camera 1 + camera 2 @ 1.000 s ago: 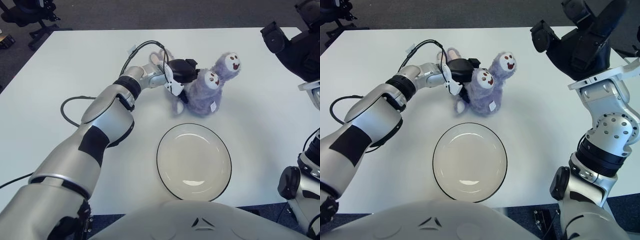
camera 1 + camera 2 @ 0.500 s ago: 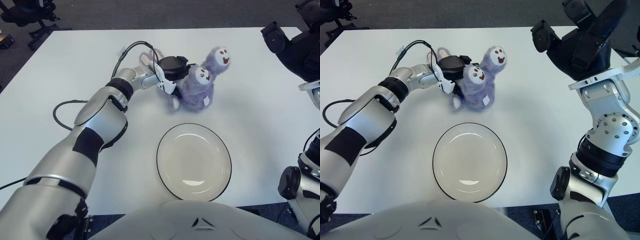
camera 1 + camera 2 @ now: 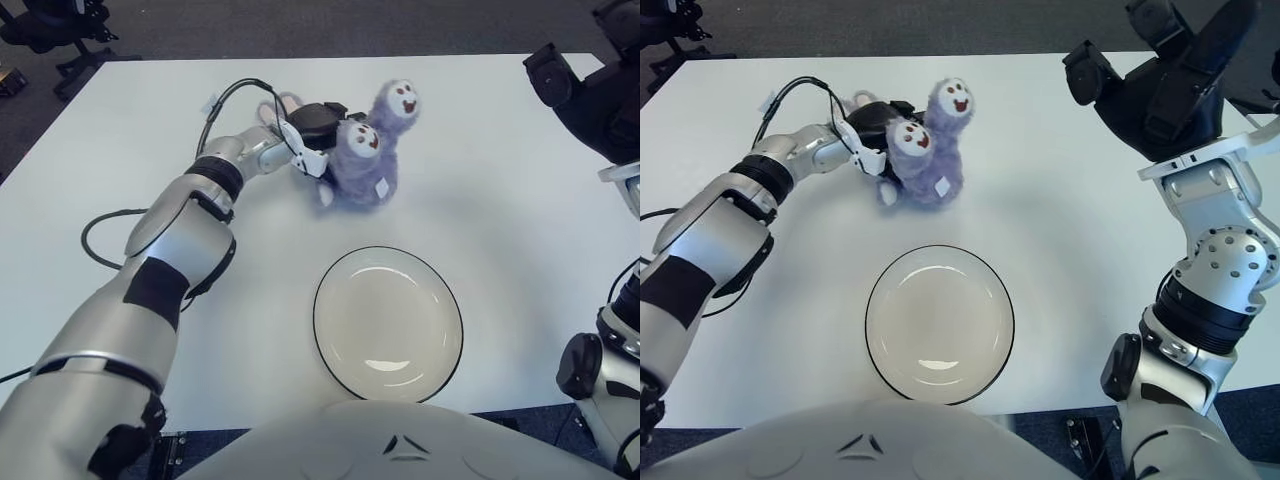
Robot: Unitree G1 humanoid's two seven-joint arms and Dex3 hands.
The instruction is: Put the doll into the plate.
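A purple plush doll with two small white faces sits on the white table, beyond the plate and a little to its left. My left hand reaches across the table and is shut on the doll's left side, its black fingers pressed into the plush. The cream plate with a dark rim lies empty near the table's front edge, apart from the doll. My right hand is raised above the table's far right corner, away from both.
A black cable loops over the table beside my left arm. Office chair legs stand on the dark floor past the far left corner.
My left hand has dragged the doll to the left and farther back, away from the plate. The plate and the right hand have not moved.
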